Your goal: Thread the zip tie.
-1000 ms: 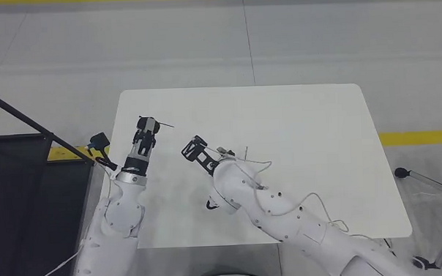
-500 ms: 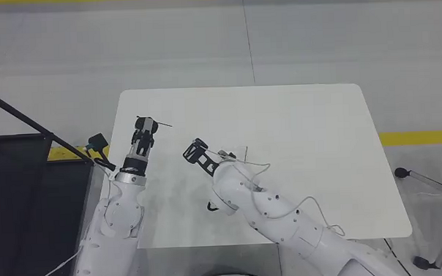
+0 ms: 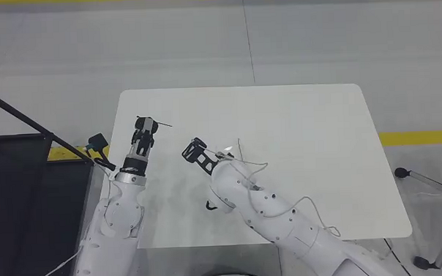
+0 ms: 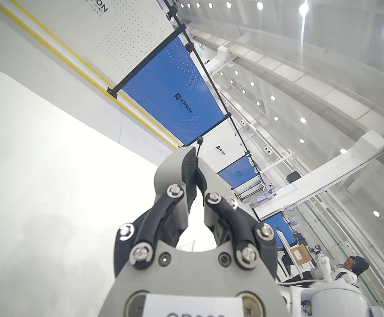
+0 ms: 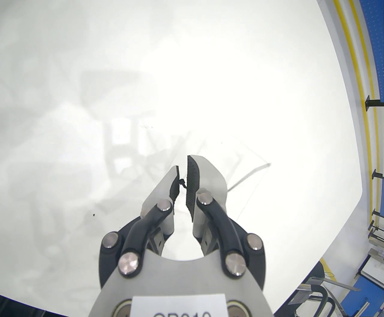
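Little has changed over the last second: the left pincer point(image 3: 144, 124) has crept a touch to the left and then held, while the right pincer point(image 3: 193, 148) has hardly budged, though the arm behind it has swung round slightly.

Now, the left pincer is clamped on the zip tie point(image 4: 198, 149). The strap is pinched between the pads and its square head pokes out just past the fingertips. From above, the strap juts out sideways, lifted off the table. That looks like a presenting hold, keeping the head free and steady so that a tail can be fed in.

Over to the right pincer: its pads stand slightly parted with a thin gap between them. A small dark speck sits in that gap, and I can't make out what it is. It waits near the left pincer, apart from it and not touching the tie. The threading itself looks not yet begun.
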Controlling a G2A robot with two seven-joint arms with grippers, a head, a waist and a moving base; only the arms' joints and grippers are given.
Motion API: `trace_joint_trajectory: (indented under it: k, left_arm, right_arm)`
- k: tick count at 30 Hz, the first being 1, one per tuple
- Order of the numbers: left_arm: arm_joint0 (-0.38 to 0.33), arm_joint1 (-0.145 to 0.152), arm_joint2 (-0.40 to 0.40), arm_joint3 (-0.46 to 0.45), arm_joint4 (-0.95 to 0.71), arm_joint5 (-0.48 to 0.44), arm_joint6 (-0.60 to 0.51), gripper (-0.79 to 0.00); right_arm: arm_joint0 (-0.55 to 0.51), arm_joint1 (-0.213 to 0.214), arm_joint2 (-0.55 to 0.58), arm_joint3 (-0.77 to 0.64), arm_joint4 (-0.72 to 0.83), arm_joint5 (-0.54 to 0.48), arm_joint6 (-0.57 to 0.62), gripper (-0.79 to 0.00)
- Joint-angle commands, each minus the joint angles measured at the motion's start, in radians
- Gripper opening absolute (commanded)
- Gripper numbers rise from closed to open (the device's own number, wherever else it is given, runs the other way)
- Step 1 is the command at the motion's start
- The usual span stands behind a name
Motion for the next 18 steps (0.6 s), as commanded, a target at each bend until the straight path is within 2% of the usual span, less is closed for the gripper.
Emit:
trace_joint_trajectory:
  k: [1,11,18]
  left_arm:
    - [0.0,0.0,0.0,0.0,0.0,0.0,0.0,-0.785]
    - [0.0,0.0,0.0,0.0,0.0,0.0,0.0,-0.785]
    - [0.003,0.002,0.007,-0.012,0.019,-0.012,-0.033,-0.785]
  right_arm:
    - [-0.008,-0.002,0.006,-0.009,-0.016,0.005,-0.006,-0.77]
    - [-0.088,0.004,0.056,-0.107,-0.148,0.045,-0.038,-0.785]
    - [-0.203,0.028,0.125,-0.282,-0.285,0.063,-0.104,-0.785]
